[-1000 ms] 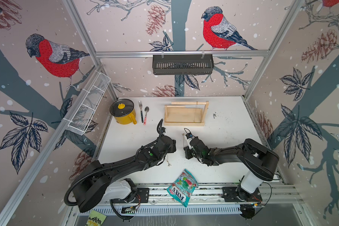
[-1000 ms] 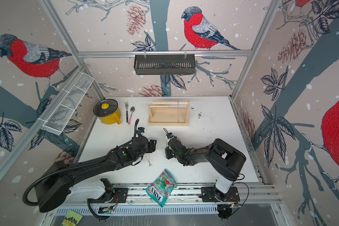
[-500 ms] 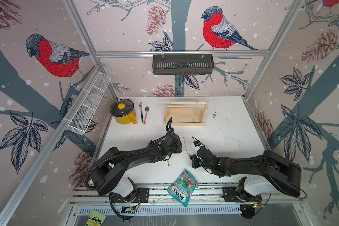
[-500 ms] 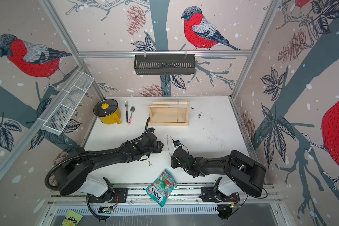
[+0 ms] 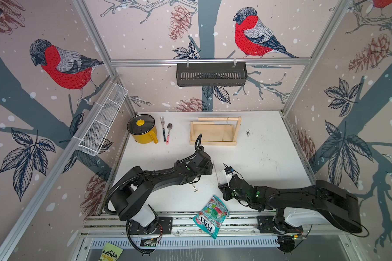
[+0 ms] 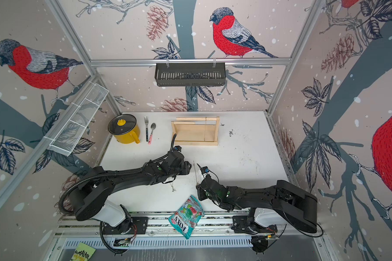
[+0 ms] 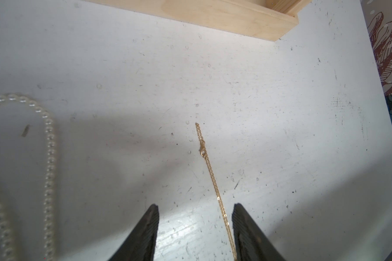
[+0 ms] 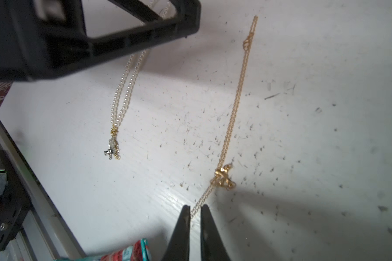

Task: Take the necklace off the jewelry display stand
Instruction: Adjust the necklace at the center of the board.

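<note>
White table (image 5: 269, 158) holds a gold necklace (image 8: 236, 101) ending inside the parted right pincer (image 8: 194, 212).

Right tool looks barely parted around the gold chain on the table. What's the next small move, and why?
Probably close the right tool on the chain: its jaws stand slightly apart, and the gold chain between them lies flat on the table, off the jewelry display stand.
</note>
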